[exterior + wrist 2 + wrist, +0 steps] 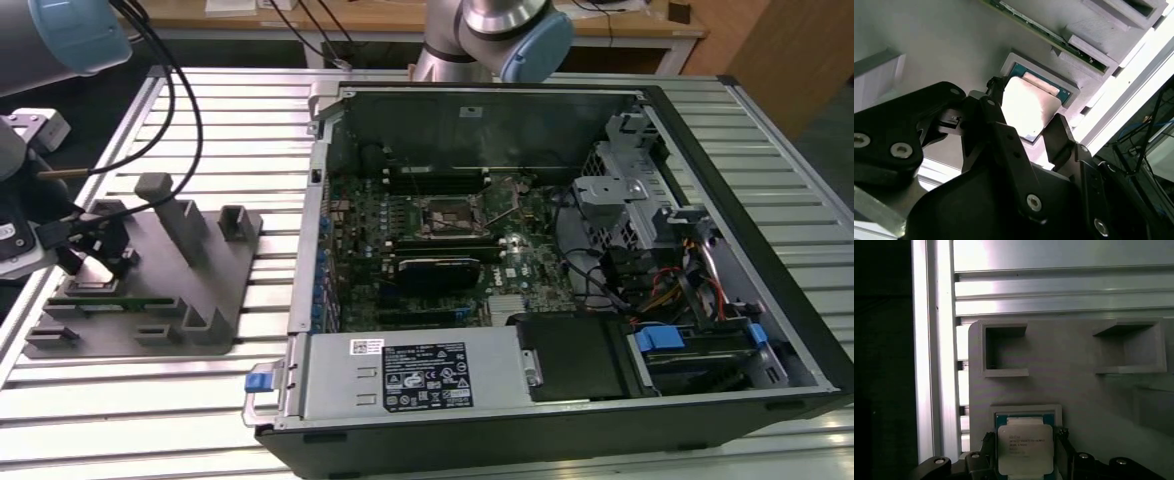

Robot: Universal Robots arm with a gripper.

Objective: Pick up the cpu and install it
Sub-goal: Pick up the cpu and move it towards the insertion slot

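Silver-topped flat square cpu [1025, 452] in a pocket of the grey plastic holder block [1079, 390], edge nearest the black gripper [1026, 107] cut off by the first wrist view's border, one corner hidden behind that gripper in the second wrist view, lid print too small to read

Exterior view overhead, both wrist views near cpu [1025, 450]

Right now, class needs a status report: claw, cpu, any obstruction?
Status: claw low over cpu; cpu flat in tray pocket; no obstruction seen.
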